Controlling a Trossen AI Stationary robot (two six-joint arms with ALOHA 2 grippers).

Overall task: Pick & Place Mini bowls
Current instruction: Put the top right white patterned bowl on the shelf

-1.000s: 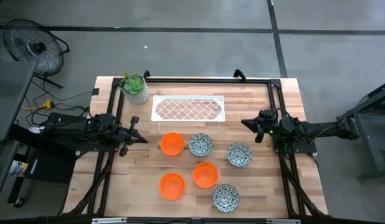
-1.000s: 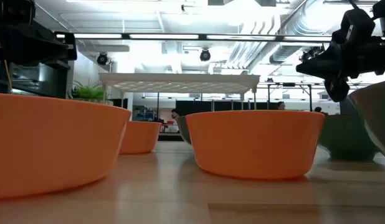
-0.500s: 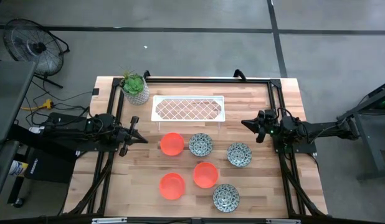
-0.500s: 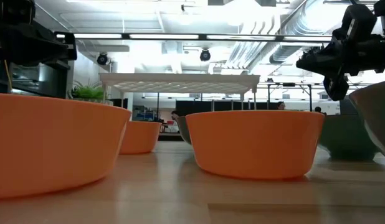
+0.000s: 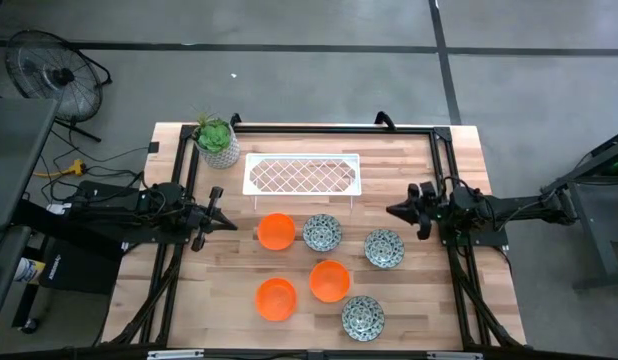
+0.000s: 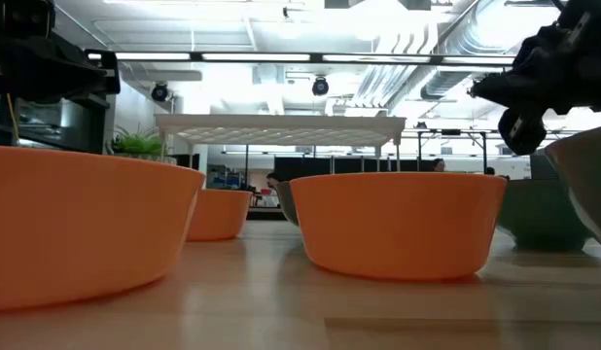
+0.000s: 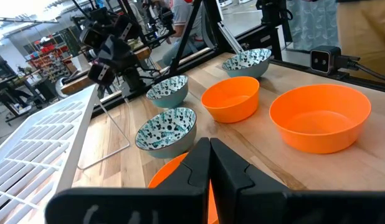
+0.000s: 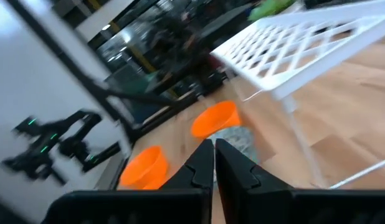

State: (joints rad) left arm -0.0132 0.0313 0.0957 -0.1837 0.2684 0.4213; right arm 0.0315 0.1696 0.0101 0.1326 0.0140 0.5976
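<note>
High view: my two arms hang over the sides of the butcher-block table (image 5: 459, 150), and the six mini bowls sit between them on the near half. My left gripper (image 5: 227, 222) has its fingers pressed tight together, holding nothing, at the left side just beside the far orange bowl (image 5: 276, 231). My right gripper (image 5: 393, 210) is likewise clenched and empty, at the right side, above and slightly beyond the right patterned bowl (image 5: 384, 248), not touching it.

That far orange bowl touches or nearly touches the middle patterned bowl (image 5: 322, 233) to its right. Nearer the front edge stand the near-left orange bowl (image 5: 276, 299) and the centre orange bowl (image 5: 329, 280), with the nearest patterned bowl (image 5: 363, 317) at the front right. All six stand upright with nothing in them.

Beyond the bowls a white lattice wire rack (image 5: 303, 175) stands on its legs, and a green plant in a white pot (image 5: 217, 140) sits at the far left corner.

From my left wrist I see my shut fingertips (image 7: 208, 163) over an orange rim, and my other arm's gripper (image 7: 111, 53) raised above the table past the rack.
</note>
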